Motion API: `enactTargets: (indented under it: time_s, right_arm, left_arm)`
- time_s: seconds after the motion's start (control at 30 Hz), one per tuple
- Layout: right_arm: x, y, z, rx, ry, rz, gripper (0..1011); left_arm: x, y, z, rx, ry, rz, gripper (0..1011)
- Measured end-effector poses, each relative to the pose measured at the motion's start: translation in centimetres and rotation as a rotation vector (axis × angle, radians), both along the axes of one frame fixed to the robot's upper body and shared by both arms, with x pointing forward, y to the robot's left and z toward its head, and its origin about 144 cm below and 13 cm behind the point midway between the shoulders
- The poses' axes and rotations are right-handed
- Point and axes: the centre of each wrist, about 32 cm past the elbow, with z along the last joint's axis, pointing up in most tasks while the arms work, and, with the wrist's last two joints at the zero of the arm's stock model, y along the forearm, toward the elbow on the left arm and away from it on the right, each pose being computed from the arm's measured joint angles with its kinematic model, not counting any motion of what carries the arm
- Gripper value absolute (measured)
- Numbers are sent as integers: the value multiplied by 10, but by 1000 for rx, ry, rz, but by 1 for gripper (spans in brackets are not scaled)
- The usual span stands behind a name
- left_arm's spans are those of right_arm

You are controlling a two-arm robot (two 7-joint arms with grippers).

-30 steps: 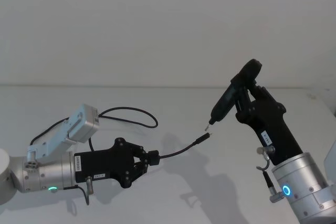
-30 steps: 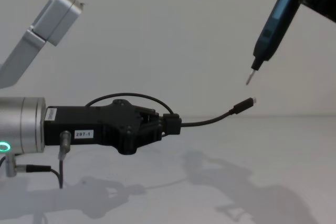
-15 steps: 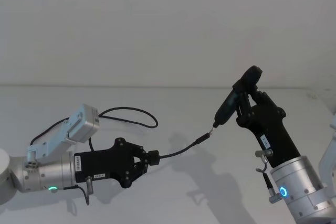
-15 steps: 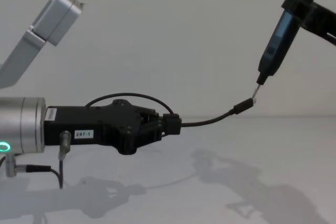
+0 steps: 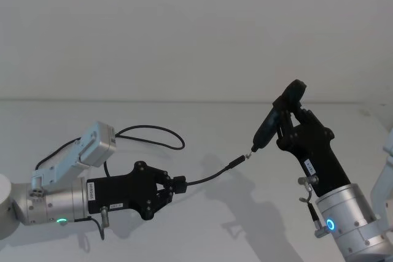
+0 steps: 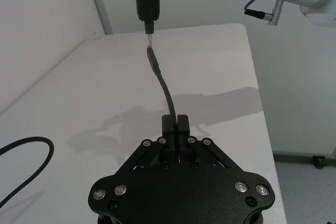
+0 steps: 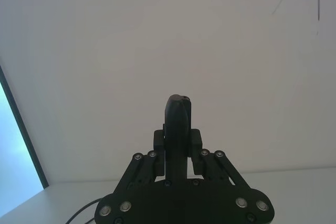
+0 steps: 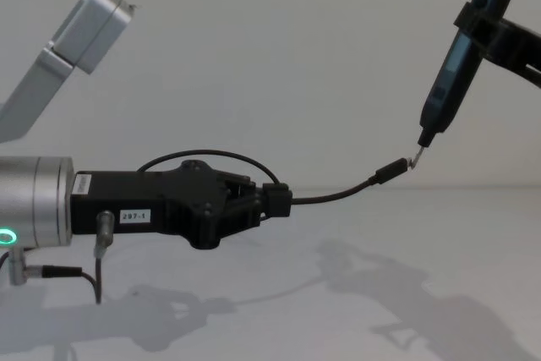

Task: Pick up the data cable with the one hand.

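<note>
The data cable (image 8: 338, 195) is off the white table (image 8: 473, 234), its plug end arching up free while the slack loops back behind us. Our left gripper (image 8: 275, 201) has its fingers pinched tight on the cord, so the pick looks done. Our right gripper (image 5: 284, 122) clamps a pen-like tool (image 8: 448, 90), tip just at the plug. Next, we hold steady. Plain white wall behind.
</note>
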Motion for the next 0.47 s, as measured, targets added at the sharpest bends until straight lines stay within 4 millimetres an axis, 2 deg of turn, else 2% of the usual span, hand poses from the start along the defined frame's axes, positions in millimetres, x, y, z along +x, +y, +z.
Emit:
enactTargets:
  time_s: [0.47]
  right_arm:
    - [1,-7,8,27,10,3,279]
  left_arm:
    - [0,0,0,0,0,0,40]
